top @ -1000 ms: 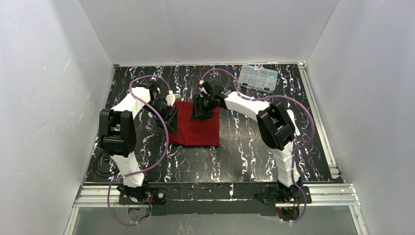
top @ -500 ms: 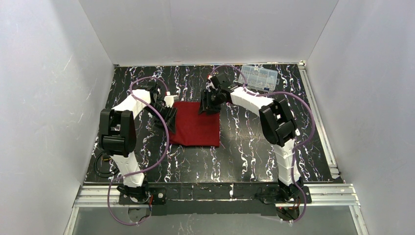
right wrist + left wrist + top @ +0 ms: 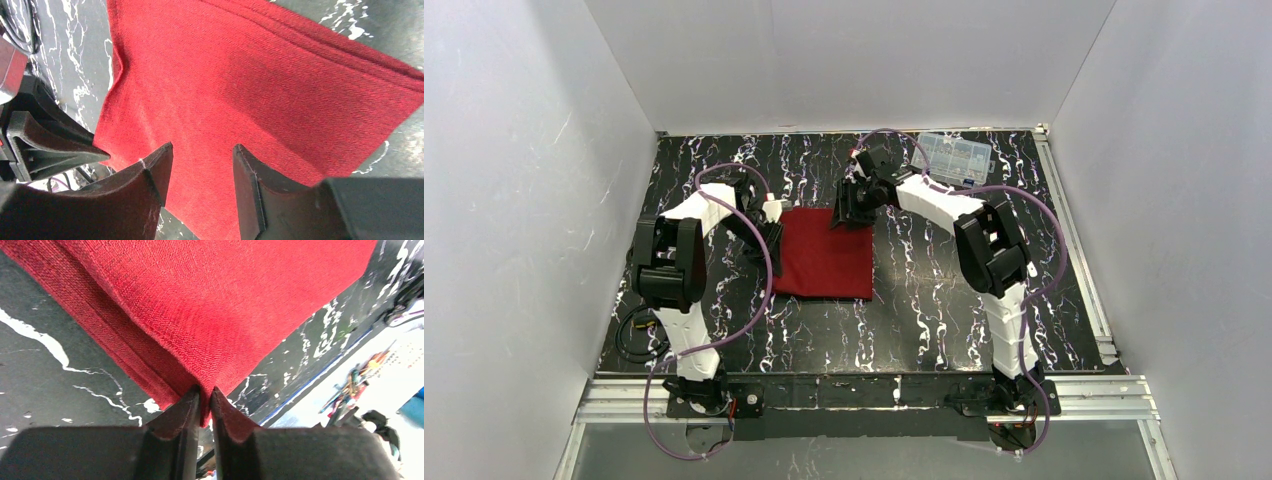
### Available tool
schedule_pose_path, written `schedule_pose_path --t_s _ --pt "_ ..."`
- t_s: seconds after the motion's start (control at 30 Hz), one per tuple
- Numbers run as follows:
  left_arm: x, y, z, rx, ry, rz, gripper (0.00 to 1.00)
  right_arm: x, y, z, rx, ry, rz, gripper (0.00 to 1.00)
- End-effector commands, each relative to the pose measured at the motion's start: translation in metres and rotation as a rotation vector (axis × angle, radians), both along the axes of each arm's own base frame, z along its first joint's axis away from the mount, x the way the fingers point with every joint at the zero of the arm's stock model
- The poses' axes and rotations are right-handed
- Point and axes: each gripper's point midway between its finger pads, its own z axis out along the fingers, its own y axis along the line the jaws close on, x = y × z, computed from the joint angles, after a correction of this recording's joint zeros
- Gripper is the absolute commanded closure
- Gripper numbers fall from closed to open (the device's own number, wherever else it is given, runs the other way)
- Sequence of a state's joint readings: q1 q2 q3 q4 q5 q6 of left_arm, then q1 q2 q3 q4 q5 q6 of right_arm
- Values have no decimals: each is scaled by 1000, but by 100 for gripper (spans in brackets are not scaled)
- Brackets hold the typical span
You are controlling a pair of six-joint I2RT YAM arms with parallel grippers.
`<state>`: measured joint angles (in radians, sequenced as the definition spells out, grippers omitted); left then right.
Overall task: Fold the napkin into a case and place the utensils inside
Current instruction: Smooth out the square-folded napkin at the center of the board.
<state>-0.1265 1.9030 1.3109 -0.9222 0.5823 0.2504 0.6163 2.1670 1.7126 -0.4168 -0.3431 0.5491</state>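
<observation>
The black table with white marbling (image 3: 924, 320) carries a deep red matte cloth napkin (image 3: 824, 262), folded into a layered rectangle near its middle. A clear plastic compartment box (image 3: 954, 157) sits by the far edge. The left gripper (image 3: 204, 392) pinches the napkin's near left corner. The right gripper (image 3: 202, 150) hangs with fingers spread over its far right corner.

red napkin (image 3: 824, 257) on marbled table (image 3: 944, 320)

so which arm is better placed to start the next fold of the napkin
Left, probably. The left gripper is shut on a corner of the napkin, ready to lift it; the right gripper hangs open above the napkin, gripping nothing.
</observation>
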Motion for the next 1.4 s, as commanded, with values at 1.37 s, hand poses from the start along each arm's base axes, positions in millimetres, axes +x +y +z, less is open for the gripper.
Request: schedule_pose_path --t_s 1.37 --pt "11 31 -35 216 -124 -63 97 -108 24 4 235 114 136 51"
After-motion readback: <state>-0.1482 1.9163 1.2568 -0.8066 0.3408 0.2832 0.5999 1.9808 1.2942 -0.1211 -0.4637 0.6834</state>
